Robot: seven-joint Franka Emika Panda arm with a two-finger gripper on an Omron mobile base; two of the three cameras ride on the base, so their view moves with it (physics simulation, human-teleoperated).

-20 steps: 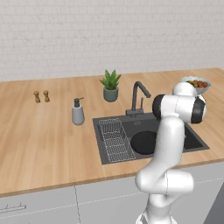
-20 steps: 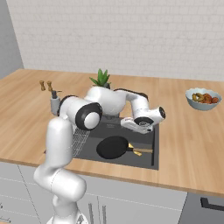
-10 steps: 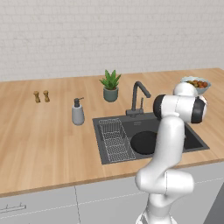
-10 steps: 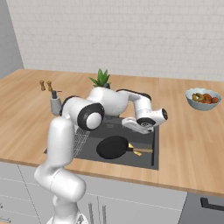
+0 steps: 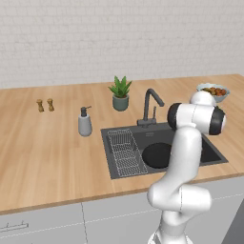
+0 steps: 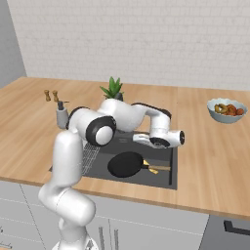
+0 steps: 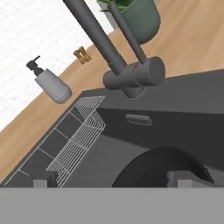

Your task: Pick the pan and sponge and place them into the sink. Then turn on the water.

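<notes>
- Nearest, the claw (image 7: 111, 180) stands wide open with nothing between its fingertips (image 7: 177, 177), hanging low over the sink (image 6: 168, 173).
- Pan (image 6: 126, 164): round, black, lying flat on the sink floor; its light wooden handle (image 6: 158, 169) points toward the right side of the basin in the right base view.
- Sponge: cannot be picked out in any view.
- Wire rack (image 5: 125, 152) sits in the left part of the sink, beside the pan.
- Faucet (image 7: 118, 61) rises at the back rim of the sink, just ahead of the claw in the hand view.
- Farther back on the counter (image 5: 43, 147): grey soap dispenser (image 5: 85, 122), potted plant (image 5: 120, 93), two small shakers (image 5: 45, 105).
- Fruit bowl (image 6: 227, 110) rests well to the right of the sink.
</notes>
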